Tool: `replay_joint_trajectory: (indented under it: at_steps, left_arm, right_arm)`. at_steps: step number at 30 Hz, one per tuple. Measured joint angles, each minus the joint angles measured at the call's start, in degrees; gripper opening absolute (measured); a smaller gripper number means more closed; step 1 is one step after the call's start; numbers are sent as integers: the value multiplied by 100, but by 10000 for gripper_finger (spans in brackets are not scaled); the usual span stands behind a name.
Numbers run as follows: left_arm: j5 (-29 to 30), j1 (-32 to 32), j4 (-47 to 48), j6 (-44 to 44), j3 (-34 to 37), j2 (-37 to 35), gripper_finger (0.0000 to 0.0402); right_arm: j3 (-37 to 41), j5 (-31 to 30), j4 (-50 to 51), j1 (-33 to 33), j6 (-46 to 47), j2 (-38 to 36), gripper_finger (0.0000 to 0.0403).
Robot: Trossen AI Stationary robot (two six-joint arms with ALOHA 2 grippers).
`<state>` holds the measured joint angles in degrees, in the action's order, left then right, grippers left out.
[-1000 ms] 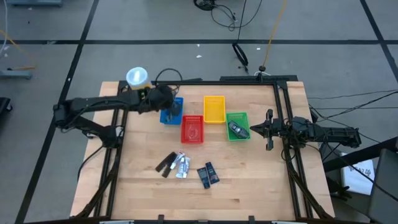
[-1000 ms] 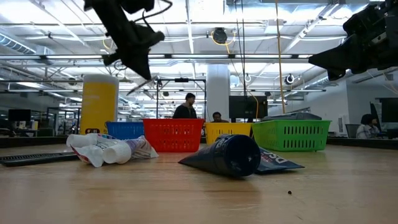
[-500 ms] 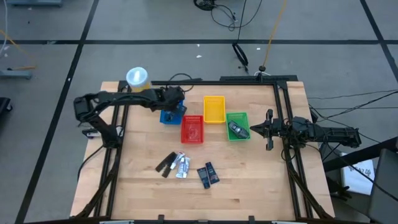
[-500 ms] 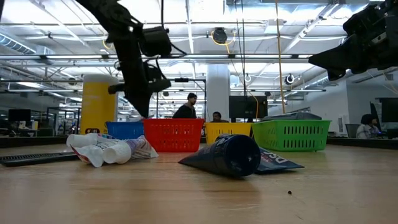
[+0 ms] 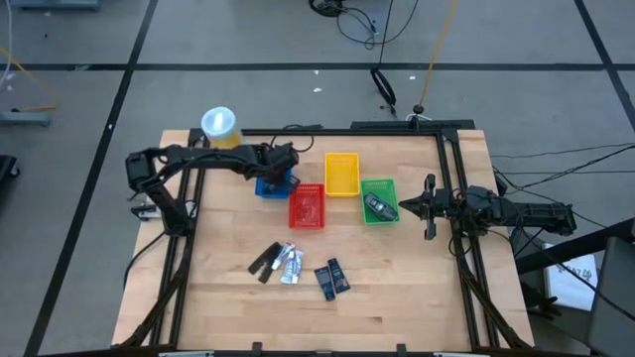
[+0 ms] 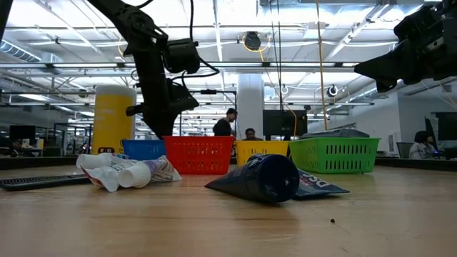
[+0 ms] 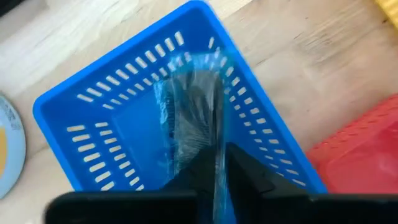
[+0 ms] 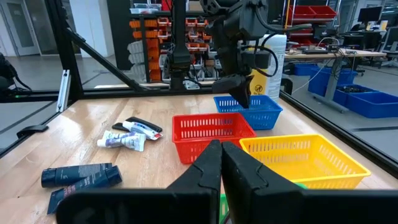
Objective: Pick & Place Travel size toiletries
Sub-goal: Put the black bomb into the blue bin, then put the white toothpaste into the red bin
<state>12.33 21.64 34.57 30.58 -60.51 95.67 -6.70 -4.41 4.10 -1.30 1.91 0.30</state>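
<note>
My left gripper [image 5: 281, 176] points steeply down over the blue basket [image 7: 118, 130], just starting to open on a dark grey toiletry in a clear wrapper [image 7: 189, 112] that reaches down into the basket. My right gripper [image 8: 221, 163] waits shut and level at the table's right edge [image 5: 429, 206]. More travel size toiletries lie on the table near its middle: white tubes [image 5: 289, 263], a black flat piece [image 5: 263, 262] and dark blue packets [image 5: 332, 278]. One dark item [image 5: 374, 206] lies in the green basket [image 5: 388, 188]. My left gripper has the upper end of the clear wrapper [image 7: 217, 163] between its two fingers, coming from above and slanting down. The wrapped item hangs below the fingers inside the blue basket. Whether its lower end rests on the basket floor, I cannot tell.
A red basket [image 5: 307, 205], a yellow basket [image 5: 341, 174] and the green one stand in a row to the right of the blue one. A tall yellow canister with a white lid [image 5: 218, 125] stands at the far left corner. Bare wood lies toward the near edge.
My left gripper has come down from high above the table to just over the blue basket, shifting slightly toward the table's right and tipping steeper downward. The wrapped item it carries now reaches into the basket.
</note>
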Motion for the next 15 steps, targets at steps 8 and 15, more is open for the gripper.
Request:
replay_joint_trajectory:
  at_steps: [8,15]
  left_arm:
    - [-35,-61,152,6,2,-435,151]
    - [-583,-209,194,-30,4,-1381,213]
  right_arm:
    - [0,0,0,0,0,0,4]
    - [0,0,0,0,0,0,4]
